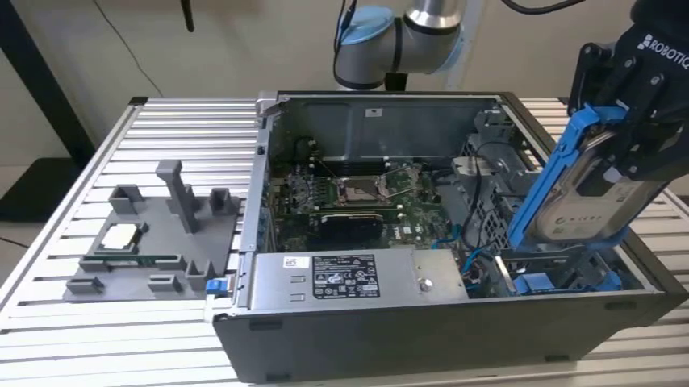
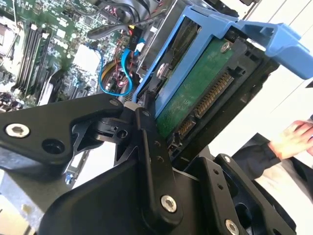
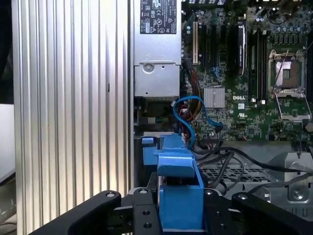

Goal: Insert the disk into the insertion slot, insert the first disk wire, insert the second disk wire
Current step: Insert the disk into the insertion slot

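The gripper [image 1: 630, 153] is clamped on the disk [image 1: 576, 205] and holds it steeply tilted (blue caddy framing it) over the computer case [image 1: 431, 330], at the case's end on the exterior view's right. Just beneath its lower end, inside the case, lies the insertion slot [image 1: 549, 282]. Deeper in the case sits the motherboard [image 1: 356, 193].

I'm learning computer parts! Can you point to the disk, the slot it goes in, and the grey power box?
the disk [image 1: 582, 211]: exterior view, its white label.
the insertion slot [image 1: 560, 278]: exterior view, dark opening between blue tabs.
the power box [image 1: 431, 278]: exterior view, its bare grey face.
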Available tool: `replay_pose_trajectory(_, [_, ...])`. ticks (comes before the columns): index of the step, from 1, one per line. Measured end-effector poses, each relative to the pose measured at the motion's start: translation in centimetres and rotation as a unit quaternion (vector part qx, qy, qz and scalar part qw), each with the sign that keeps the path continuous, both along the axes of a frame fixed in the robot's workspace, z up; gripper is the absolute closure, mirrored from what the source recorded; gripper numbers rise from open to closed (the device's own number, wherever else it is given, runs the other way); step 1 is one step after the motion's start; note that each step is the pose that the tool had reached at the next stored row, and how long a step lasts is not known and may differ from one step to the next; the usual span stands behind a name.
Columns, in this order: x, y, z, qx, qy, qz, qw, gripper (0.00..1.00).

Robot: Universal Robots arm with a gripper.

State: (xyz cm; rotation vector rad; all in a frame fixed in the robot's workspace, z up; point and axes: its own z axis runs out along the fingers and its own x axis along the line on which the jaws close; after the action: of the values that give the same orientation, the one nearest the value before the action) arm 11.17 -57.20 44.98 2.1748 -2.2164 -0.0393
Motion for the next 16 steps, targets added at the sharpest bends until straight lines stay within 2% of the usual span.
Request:
replay_pose_trajectory(10, [0.3, -0.45, -1.38, 0.0, 0.0033, 0.0, 1.0, 0.67])
replay_pose_trajectory(16, [1.0, -0.47, -2.47, 0.0, 0.0038, 0.0, 1.0, 0.67])
